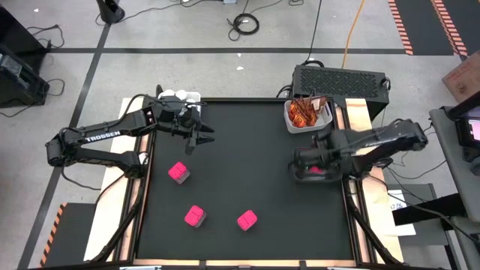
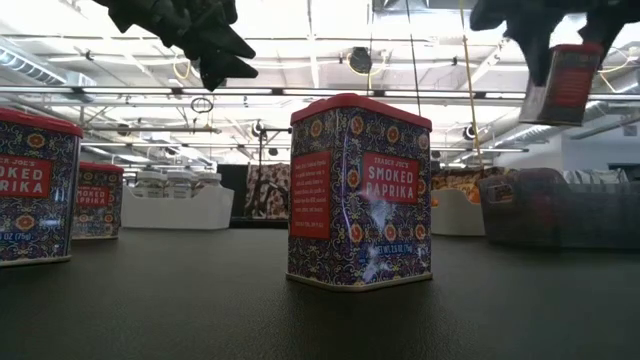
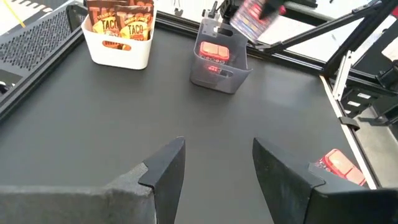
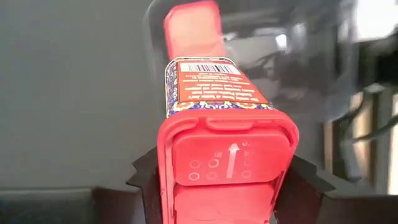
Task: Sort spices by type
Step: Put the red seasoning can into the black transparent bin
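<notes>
Pink box (image 4: 217,124) clamped in R pincer (image 4: 217,180) | L pincer (image 3: 214,165) open, empty

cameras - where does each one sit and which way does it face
High: overhead, looking down on the black table, both arms and three loose paprika tins.
Low: table height, facing a paprika tin; both pincers hang in from above.
Left wrist: past the open left pincer toward the dark bin.
Right wrist: on the held tin.
Shared: the left wrist and high views both show the dark bin.
</notes>
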### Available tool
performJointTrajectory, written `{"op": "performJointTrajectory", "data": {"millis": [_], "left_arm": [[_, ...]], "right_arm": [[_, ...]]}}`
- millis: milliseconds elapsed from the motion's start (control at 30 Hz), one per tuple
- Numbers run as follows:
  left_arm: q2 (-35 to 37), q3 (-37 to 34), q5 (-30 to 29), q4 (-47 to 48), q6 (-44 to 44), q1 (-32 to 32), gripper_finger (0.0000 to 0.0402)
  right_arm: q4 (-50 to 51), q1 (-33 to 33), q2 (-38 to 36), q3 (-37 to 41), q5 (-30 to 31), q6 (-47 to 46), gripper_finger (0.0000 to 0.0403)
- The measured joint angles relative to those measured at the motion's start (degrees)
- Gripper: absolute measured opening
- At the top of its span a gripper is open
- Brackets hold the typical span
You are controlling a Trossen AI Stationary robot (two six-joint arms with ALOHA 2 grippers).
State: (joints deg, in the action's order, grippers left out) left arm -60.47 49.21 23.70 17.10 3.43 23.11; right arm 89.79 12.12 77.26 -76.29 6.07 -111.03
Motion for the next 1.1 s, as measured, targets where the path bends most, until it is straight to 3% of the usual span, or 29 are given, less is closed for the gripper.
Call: {"op": "performJointTrajectory", "data": {"millis": [433, 767, 1100], "left_arm": [[0.00, 0.00, 0.61, -0.11, -0.82, 0.00, 0.0192], [0.00, 0.00, 1.77, -0.35, 1.75, 0.07, 0.0192], [0.00, -0.02, 1.21, -2.51, 6.83, 0.07, 0.0192]], "right_arm": [[0.23, -15.17, -1.43, 7.98, -1.92, 22.65, 0.0211], [-0.91, -19.16, -1.43, 13.91, -1.91, 29.25, 0.0212], [-14.11, -23.19, -1.41, 22.81, -3.27, 34.61, 0.0212]]}}
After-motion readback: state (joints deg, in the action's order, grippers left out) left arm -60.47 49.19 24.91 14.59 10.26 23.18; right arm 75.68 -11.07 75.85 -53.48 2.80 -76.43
